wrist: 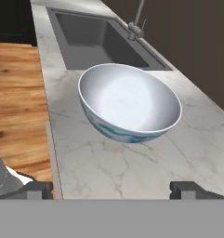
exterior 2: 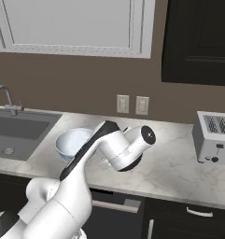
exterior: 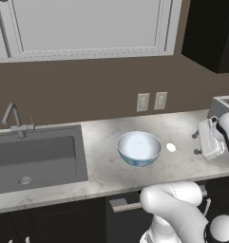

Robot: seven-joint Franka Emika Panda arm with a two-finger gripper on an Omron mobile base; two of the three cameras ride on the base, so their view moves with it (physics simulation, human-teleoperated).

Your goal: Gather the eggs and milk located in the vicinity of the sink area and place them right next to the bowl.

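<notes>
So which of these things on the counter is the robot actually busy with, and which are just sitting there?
Part of the job:
- wide glossy white bowl with blue markings
- tiny white oval egg, beside the bowl
- dark grey rectangular sink
- the open, empty pincer

Just lying about:
- silver toaster
- two pale wall sockets
- thin silver tap

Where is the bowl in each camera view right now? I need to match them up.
Left base view: bowl at centre, on the counter right of the sink.
Right base view: lower left, partly behind the arm.
Hand view: centre, sink beyond it.
Shared landmark: the sink's tap.
</notes>
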